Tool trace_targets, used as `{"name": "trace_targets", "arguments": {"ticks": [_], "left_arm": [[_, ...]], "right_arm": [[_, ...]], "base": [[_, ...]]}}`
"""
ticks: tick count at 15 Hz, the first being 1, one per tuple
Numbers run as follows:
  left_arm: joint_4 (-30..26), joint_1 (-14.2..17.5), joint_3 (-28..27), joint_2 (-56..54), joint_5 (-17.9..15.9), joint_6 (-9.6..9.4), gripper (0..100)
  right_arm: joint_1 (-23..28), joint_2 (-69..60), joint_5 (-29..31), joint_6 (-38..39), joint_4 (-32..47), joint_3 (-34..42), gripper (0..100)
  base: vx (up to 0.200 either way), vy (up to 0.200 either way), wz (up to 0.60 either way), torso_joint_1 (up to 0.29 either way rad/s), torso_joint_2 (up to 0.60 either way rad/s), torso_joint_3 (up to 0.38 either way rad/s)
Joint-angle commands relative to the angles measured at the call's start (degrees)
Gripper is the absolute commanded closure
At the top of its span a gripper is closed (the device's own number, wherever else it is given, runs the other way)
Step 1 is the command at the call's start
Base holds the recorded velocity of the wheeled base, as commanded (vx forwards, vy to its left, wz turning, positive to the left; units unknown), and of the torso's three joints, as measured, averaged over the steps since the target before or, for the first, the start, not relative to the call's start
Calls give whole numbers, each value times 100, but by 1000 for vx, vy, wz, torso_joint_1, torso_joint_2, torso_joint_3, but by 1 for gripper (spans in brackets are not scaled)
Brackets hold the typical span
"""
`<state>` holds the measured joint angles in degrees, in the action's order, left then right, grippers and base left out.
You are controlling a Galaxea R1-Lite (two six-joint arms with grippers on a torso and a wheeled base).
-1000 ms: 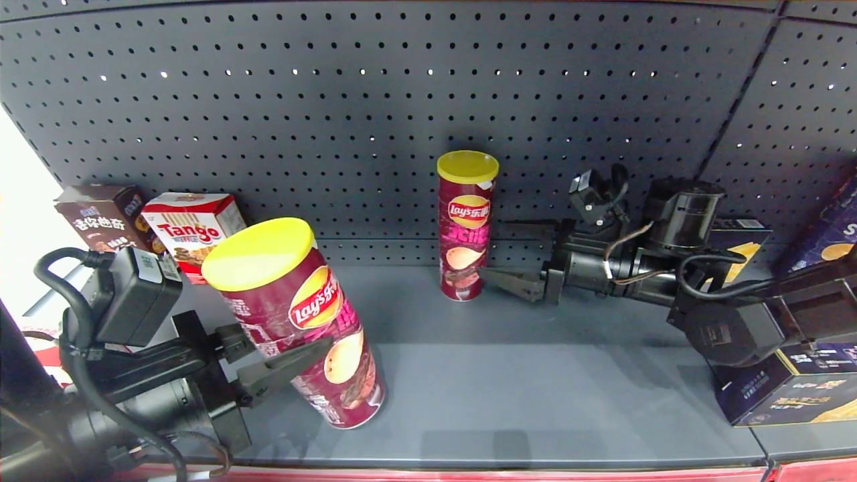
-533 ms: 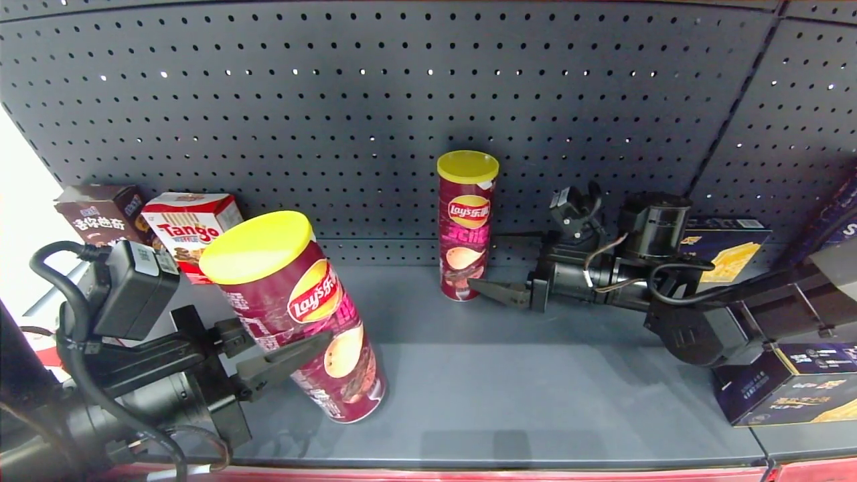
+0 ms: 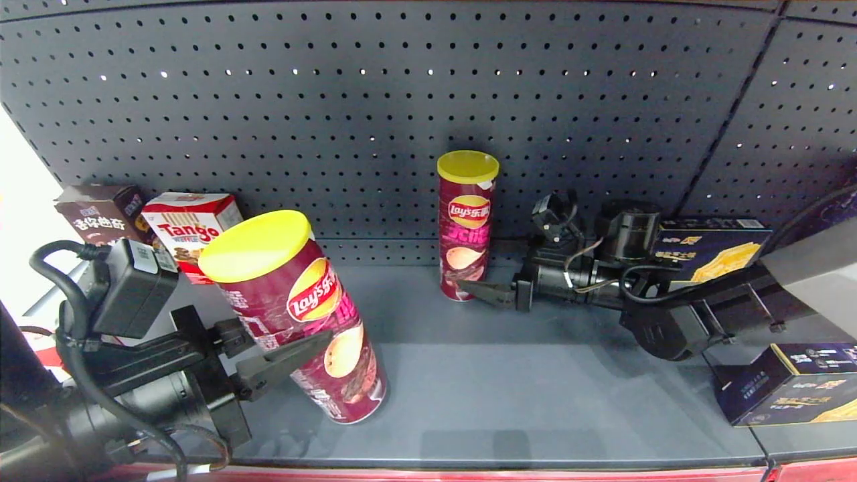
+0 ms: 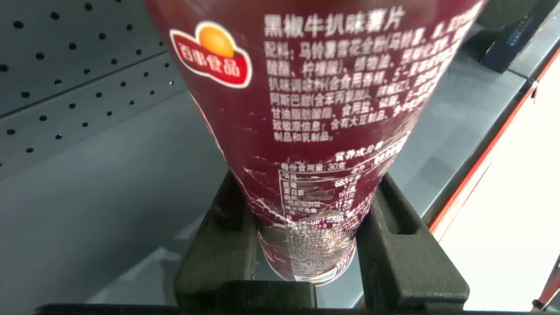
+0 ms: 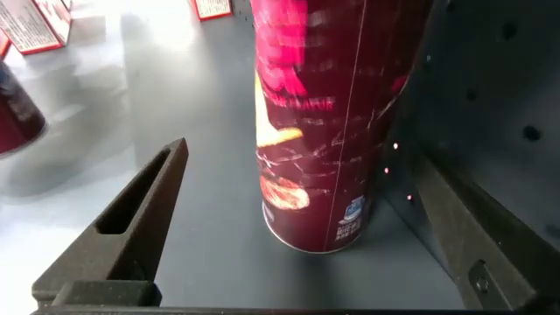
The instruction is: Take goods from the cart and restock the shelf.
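On the shelf (image 3: pixel 509 395), a chip can (image 3: pixel 466 227) stands at twelve o'clock. A second can (image 3: pixel 294 314) is at eight, a wafer box (image 3: pixel 194 231) at ten.

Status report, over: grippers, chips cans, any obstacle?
Left gripper shut on front maroon chips can with yellow lid, tilted. Right gripper open around upright rear maroon can. Snack boxes off to both sides.

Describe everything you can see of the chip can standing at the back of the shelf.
The chip can is a tall maroon tube, cardboard by its look, with a yellow plastic lid and chip pictures. It stands upright on the grey shelf, close to the pegboard wall. The right gripper has its jaws open on both sides of its base, not touching.
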<state>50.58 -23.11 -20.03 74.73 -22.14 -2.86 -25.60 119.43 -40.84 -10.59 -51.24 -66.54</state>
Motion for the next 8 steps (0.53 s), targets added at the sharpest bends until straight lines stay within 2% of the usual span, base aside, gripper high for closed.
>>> {"name": "trace_targets", "arguments": {"ticks": [1, 8], "left_arm": [[5, 0, -1, 7, -1, -4, 100], [5, 0, 25, 7, -1, -4, 100]], "right_arm": [[-33, 159, -3, -4, 17, -167, 0], [-209, 397, 50, 13, 61, -483, 0]], "base": [[0, 0, 0, 0, 0, 0], [0, 0, 0, 0, 0, 0]]}}
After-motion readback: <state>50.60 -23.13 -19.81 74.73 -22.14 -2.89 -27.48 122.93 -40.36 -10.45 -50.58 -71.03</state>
